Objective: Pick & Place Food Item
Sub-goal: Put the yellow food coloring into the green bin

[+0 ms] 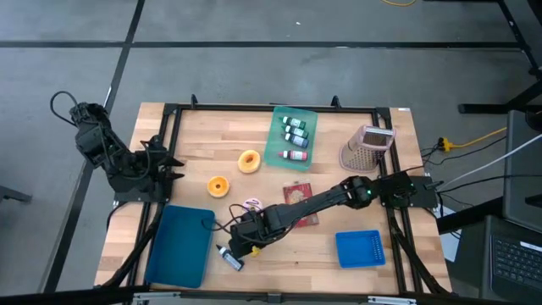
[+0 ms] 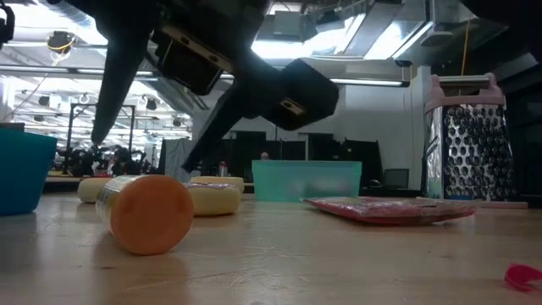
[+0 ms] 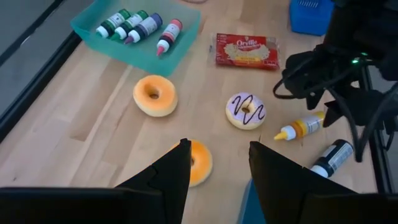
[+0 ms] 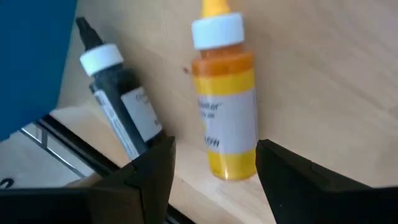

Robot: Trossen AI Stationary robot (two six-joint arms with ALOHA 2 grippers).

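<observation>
A yellow sauce bottle [image 4: 224, 118] lies on its side on the table, with a black bottle [image 4: 118, 106] lying beside it. My right gripper [image 4: 214, 180] hovers open above the yellow bottle, a finger on either side, touching nothing; in the high view the gripper [image 1: 240, 241] hides part of that bottle. My left gripper [image 3: 217, 177] stands open and raised at the table's left edge [image 1: 169, 165]. An orange donut [image 3: 198, 163], a yellow donut [image 3: 155, 95] and a purple-iced donut [image 3: 246, 111] rest flat on the wood. A red popcorn packet [image 3: 247, 51] lies flat to the right of them.
A teal tray [image 1: 292, 135] with several small bottles sits at the far middle, a metal grater [image 1: 368, 146] at the far right. A blue basket [image 1: 360, 248] stands near right, a blue tray [image 1: 179, 246] near left. A black frame [image 1: 279, 108] borders the table.
</observation>
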